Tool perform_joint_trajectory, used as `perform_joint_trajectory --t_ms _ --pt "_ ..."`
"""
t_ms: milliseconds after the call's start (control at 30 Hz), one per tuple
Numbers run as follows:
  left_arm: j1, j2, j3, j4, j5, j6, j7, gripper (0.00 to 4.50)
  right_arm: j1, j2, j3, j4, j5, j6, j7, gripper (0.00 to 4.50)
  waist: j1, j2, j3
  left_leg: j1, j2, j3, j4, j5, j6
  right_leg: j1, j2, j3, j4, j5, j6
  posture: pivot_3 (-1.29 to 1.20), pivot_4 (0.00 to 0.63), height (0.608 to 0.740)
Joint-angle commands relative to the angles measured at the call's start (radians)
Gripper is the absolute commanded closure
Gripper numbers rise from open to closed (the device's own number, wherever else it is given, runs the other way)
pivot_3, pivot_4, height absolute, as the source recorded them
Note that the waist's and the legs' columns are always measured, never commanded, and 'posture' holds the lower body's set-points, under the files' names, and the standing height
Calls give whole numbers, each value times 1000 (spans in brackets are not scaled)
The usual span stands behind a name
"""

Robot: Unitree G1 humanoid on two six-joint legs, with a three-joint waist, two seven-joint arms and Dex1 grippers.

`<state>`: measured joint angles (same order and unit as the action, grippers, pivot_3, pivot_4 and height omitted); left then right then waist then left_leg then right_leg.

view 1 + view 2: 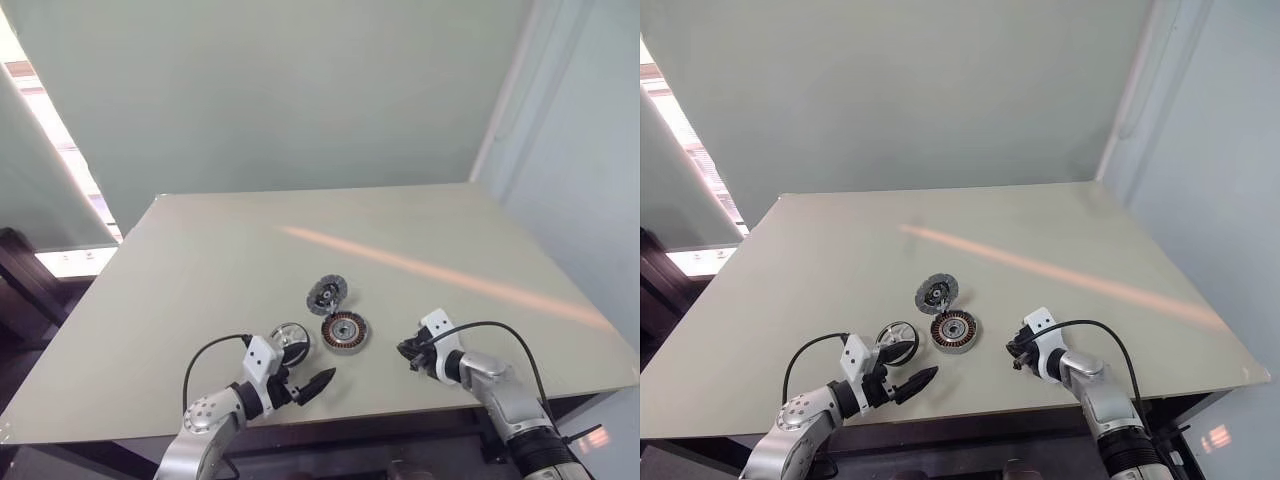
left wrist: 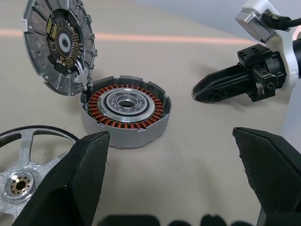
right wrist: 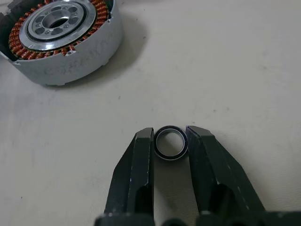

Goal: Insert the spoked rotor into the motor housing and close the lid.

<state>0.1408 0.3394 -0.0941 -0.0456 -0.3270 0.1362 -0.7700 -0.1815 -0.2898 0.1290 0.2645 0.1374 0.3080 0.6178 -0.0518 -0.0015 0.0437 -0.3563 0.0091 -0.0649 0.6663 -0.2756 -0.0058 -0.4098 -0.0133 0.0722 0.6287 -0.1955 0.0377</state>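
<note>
The motor housing (image 1: 344, 331), a grey cup with copper windings inside, sits near the table's front. Its lid (image 1: 327, 293), a silvery disc with a dark centre, stands tilted up at the housing's far edge. The spoked rotor (image 1: 290, 339), a silver spoked wheel with a dark rim and brass hub (image 2: 19, 184), lies flat just left of the housing. My left gripper (image 1: 312, 368) is open, close to the rotor on its near side, and holds nothing. Right of the housing, my right gripper (image 3: 170, 134) is shut on a small dark-rimmed ring (image 3: 170, 157).
The beige table (image 1: 200, 270) stretches far behind the parts. Its front edge runs just below both grippers. A pale wall rises behind the table, and the right edge drops off beside my right arm.
</note>
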Motion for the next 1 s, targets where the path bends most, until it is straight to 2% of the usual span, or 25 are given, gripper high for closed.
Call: perform_joint_trajectory --t_ms 33,367,567,1000 --pt "-16 4 6 -29 3 -15 1 0 -27 3 -35 -36 18 -29 -7 3799 0 0 0 0 0 0 0 0 0 0 0 0 0 0 0 0 0 740" --pt "-13 4 10 -27 2 -21 4 0 -70 24 -25 -137 31 7 -15 3799 0 0 0 0 0 0 0 0 0 0 0 0 0 0 0 0 0 740" --pt "-13 -1 32 -18 -3 -24 31 0 -109 70 1 -204 35 149 -53 3799 1 0 0 -1 0 -1 0 0 0 -1 0 0 0 0 0 0 0 740" --pt "-3 10 56 -18 -2 -35 33 0 -229 145 119 -103 -23 142 -55 3799 0 1 0 -1 0 -1 -1 0 0 -1 0 -1 -1 0 0 0 0 740"
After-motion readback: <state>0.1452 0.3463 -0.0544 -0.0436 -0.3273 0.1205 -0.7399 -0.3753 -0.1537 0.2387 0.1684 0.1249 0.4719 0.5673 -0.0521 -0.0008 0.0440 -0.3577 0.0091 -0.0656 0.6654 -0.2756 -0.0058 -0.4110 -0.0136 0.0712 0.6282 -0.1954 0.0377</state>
